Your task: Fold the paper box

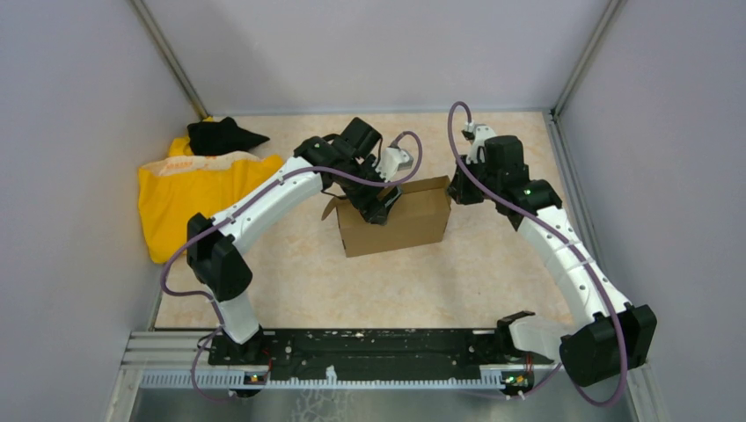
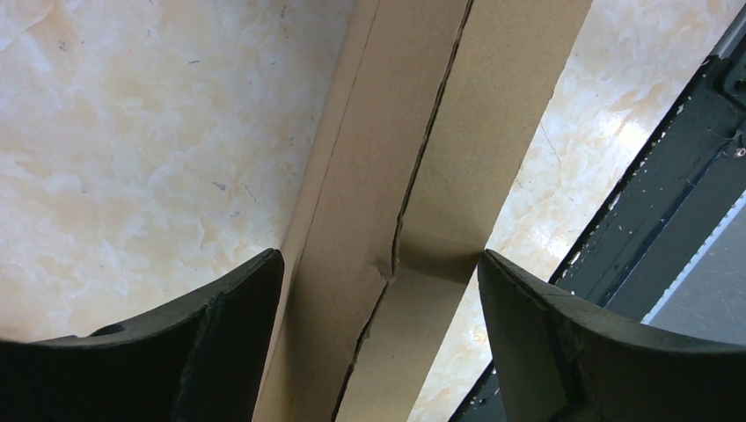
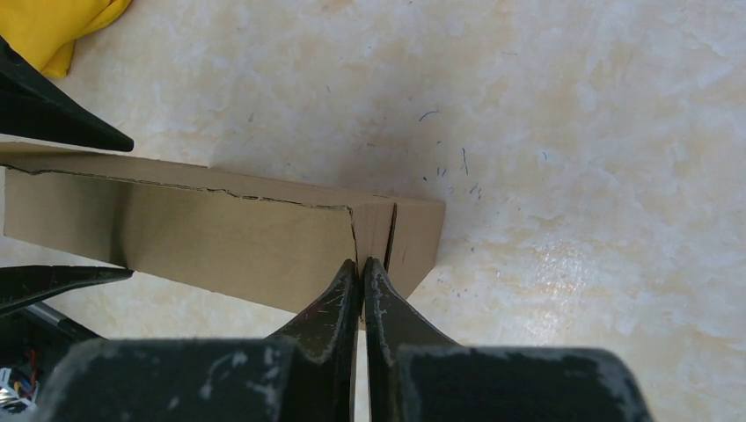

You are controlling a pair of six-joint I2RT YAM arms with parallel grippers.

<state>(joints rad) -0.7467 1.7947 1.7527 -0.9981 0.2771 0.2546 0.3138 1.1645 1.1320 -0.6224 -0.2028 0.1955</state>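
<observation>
The paper box, plain brown cardboard, stands on edge in the middle of the table, with a small flap sticking out at its left end. My left gripper hangs over its top edge, open. In the left wrist view the box runs between the wide-apart fingers of the left gripper without touching them. My right gripper is at the box's right end, shut. In the right wrist view its tips rest against the box by a seam, with the thin cardboard edge between them.
A yellow cloth lies at the left wall with a black cloth behind it. The black base rail runs along the near edge. Grey walls close in the left, back and right sides.
</observation>
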